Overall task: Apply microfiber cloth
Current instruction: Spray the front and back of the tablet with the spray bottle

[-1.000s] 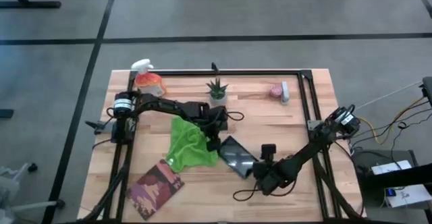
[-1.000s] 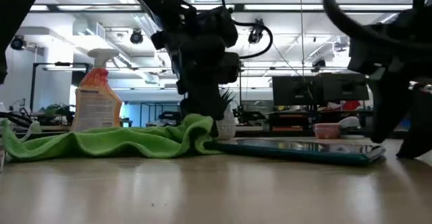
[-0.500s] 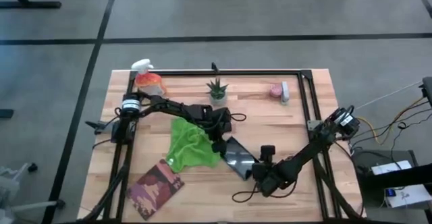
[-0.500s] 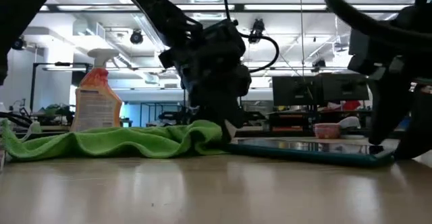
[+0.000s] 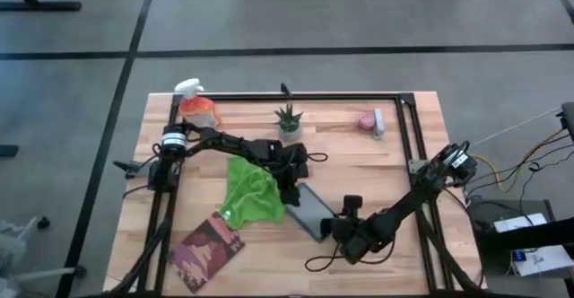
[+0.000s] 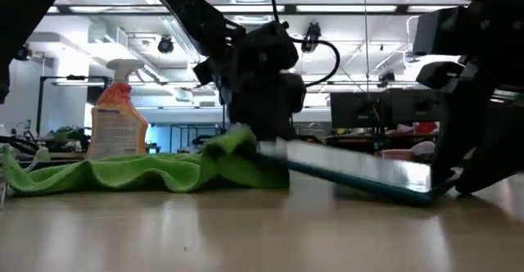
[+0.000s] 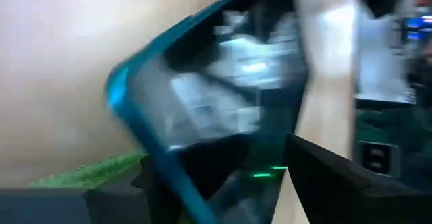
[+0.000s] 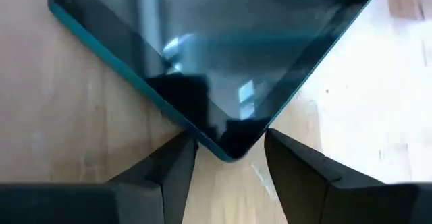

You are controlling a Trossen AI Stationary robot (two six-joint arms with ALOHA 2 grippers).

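The right gripper (image 8: 226, 166), fingers spread, brackets the tablet (image 5: 308, 210) corner. The left gripper (image 5: 289, 186), grip unclear, meets the cloth (image 5: 251, 193) beside it; next, the cloth likely needs dragging across the screen.

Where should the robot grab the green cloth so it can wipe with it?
Probably the bunched-up fold of the microfiber cloth next to the tablet, coming straight down from above. That ridge stands up off the table, so the fingers can pinch it; the rest lies too flat. The left gripper is already right there, while the right gripper sits at the tablet's corner.
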